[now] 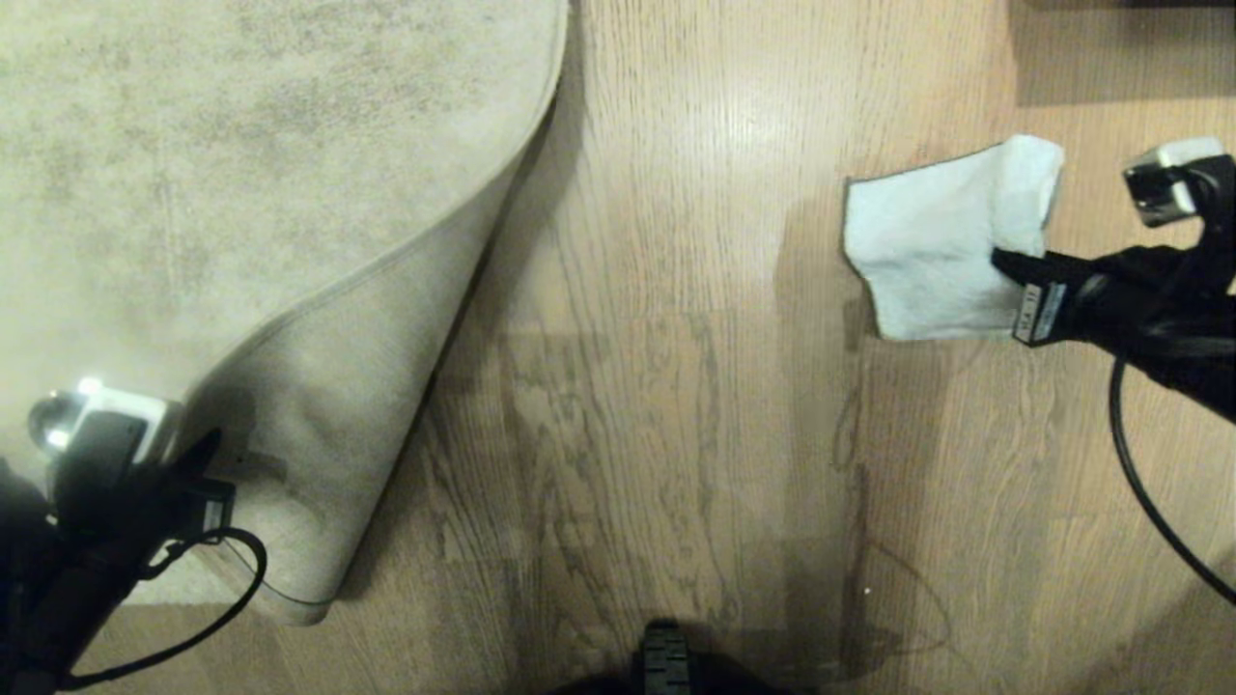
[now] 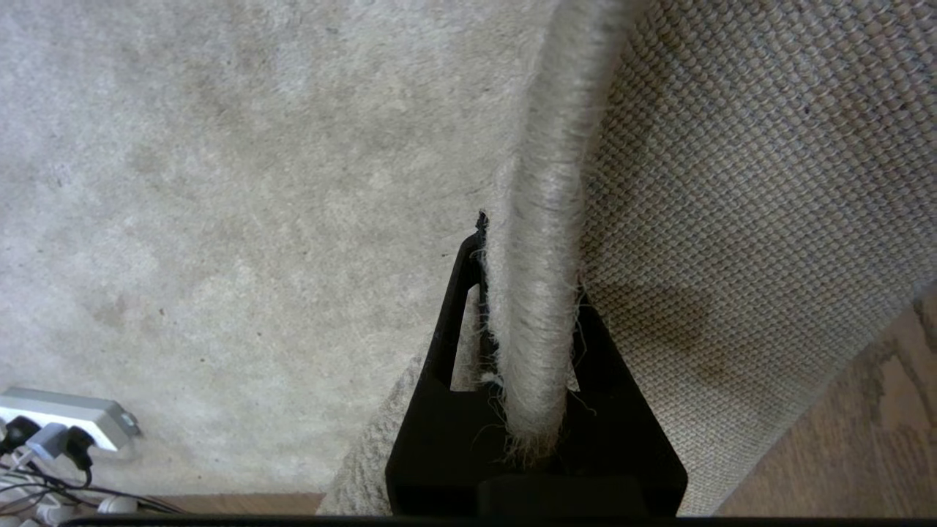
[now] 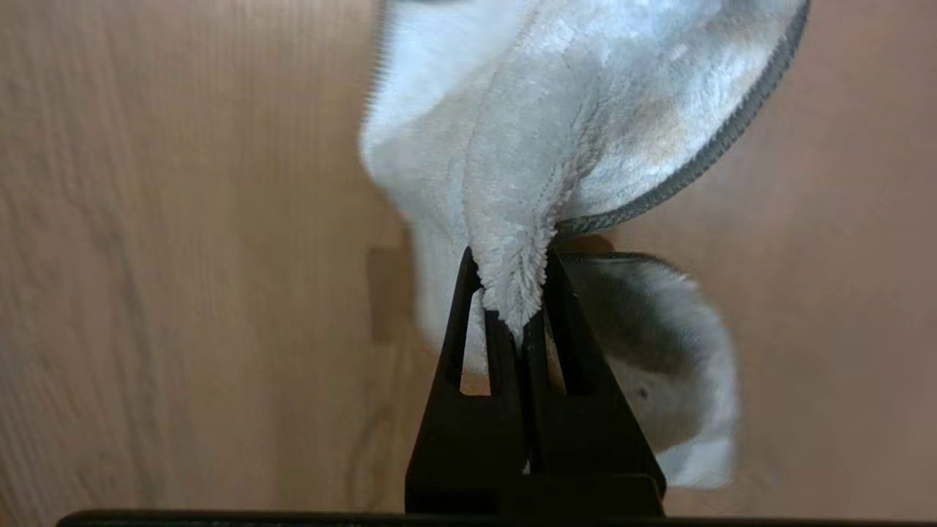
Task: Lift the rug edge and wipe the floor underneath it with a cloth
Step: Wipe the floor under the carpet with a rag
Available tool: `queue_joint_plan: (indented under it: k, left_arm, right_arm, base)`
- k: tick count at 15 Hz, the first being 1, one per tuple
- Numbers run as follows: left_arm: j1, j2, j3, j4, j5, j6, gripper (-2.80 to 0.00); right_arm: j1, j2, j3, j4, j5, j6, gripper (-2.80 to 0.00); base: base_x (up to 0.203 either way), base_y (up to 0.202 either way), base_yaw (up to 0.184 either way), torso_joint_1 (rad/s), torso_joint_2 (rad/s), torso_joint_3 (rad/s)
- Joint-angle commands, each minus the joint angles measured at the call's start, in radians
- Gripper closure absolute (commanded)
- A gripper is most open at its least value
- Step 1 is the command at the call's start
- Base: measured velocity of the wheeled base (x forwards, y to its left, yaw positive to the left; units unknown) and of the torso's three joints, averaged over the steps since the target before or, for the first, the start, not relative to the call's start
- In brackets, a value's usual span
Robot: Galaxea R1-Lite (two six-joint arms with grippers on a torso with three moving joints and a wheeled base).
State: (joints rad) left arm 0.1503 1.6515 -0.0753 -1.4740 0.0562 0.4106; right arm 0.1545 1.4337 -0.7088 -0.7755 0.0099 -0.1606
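The rug edge is lifted and folded back over the mottled grey-beige rug, so its paler woven underside faces up at lower left. My left gripper is shut on that fuzzy rug edge, which runs between the two black fingers of the left gripper. Bare wood-grain floor shows beside the fold. At the right, my right gripper is shut on a pinched fold of the pale blue-green cloth. The cloth hangs from the right gripper over the planks.
A white power strip with plugs and cables lies on the rug beyond the left gripper. The robot's base shows at the bottom middle of the head view. A dark object's shadow falls at the top right.
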Motion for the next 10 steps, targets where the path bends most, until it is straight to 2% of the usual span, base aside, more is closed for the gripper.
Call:
queue_joint_plan:
  k: [1,3,7,10]
  left_arm:
    - [-0.013,0.002,-0.001,-0.009,0.001,0.003,0.00]
    - [-0.020,-0.002,0.000,-0.009,0.002,0.004,0.00]
    - [-0.021,-0.006,0.000,-0.009,0.002,0.004,0.00]
    - [-0.021,-0.007,0.000,-0.009,0.002,0.005,0.00]
  right_arm:
    - [-0.096,-0.165,0.108,-0.010,0.033,0.005,0.00]
    - [-0.125,-0.243,0.192,-0.016,0.036,0.016,0.00]
    - [-0.132,-0.426,0.365,-0.015,0.027,0.020,0.00]
    - [-0.136,-0.586,0.502,-0.008,-0.062,0.022,0.00]
  base:
    - [0.000,0.000,0.000,0.000,0.00,0.000]
    - [0.000,0.000,0.000,0.000,0.00,0.000]
    - [0.000,0.000,0.000,0.000,0.00,0.000]
    - [0.000,0.000,0.000,0.000,0.00,0.000]
